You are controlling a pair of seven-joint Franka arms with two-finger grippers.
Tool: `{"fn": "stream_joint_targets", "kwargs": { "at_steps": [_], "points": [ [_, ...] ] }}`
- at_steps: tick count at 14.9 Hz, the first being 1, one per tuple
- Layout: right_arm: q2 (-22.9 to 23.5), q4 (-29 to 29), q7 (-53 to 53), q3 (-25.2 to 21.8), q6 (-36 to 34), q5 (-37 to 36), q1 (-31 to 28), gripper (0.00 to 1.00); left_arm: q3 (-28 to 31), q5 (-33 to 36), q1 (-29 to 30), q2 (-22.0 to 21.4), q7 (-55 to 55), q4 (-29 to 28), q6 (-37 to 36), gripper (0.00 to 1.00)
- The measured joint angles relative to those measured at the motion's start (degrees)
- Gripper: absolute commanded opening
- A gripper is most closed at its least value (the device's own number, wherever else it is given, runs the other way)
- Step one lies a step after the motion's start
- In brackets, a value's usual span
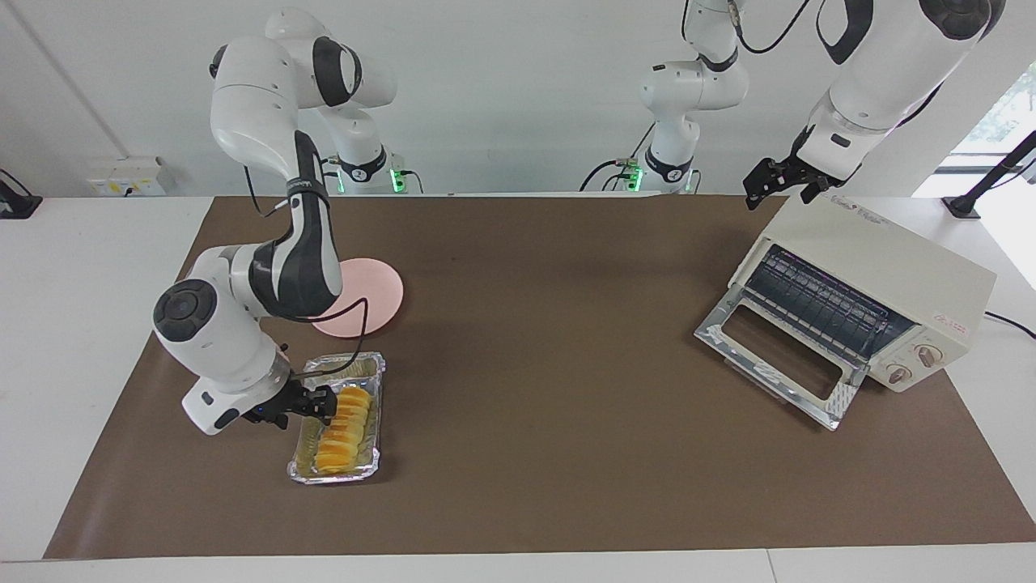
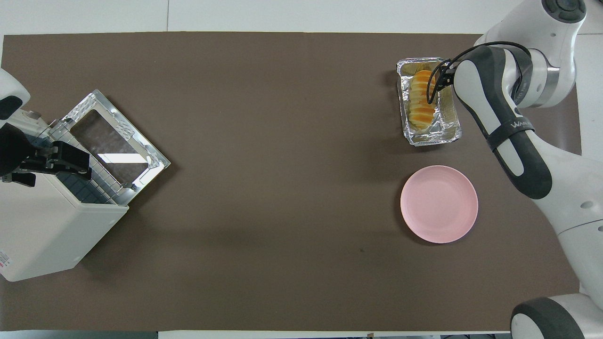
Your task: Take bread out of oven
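Observation:
The bread [image 1: 344, 429], a golden ridged loaf, lies in a crinkled foil tray [image 1: 366, 472] on the brown mat at the right arm's end of the table. It also shows in the overhead view [image 2: 420, 101], in the tray [image 2: 447, 128]. My right gripper [image 1: 322, 402] is low at the tray's rim, against the side of the loaf; in the overhead view the arm hides only part of it. The cream-white oven [image 1: 882, 267] stands at the left arm's end with its glass door [image 1: 777, 356] dropped open and its wire rack bare. My left gripper [image 1: 779, 193] is open, up over the oven's top edge.
A round pink plate [image 1: 374, 298] lies on the mat beside the tray, nearer to the robots, partly covered by the right arm. The brown mat [image 1: 550, 340] spreads between tray and oven. The oven's cord trails off at the left arm's end.

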Motion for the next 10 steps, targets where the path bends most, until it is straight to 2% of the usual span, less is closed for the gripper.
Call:
{"fn": "stream_joint_targets", "kwargs": {
  "at_steps": [4,8,10],
  "points": [
    [0.07,-1.73,4.42,-0.05,1.86,-2.6,3.55,1.0,0.0,0.0,0.01,0.0,0.0,0.0,0.0,1.0],
    [-0.65,-10.51,4.85,-0.26,11.81,-3.87,4.06,1.0,0.0,0.0,0.02,0.0,0.0,0.0,0.0,1.0],
    [-1.13,-12.96,4.85,-0.28,13.79,-3.9,4.11,1.0,0.0,0.0,0.02,0.0,0.0,0.0,0.0,1.0]
  ]
}}
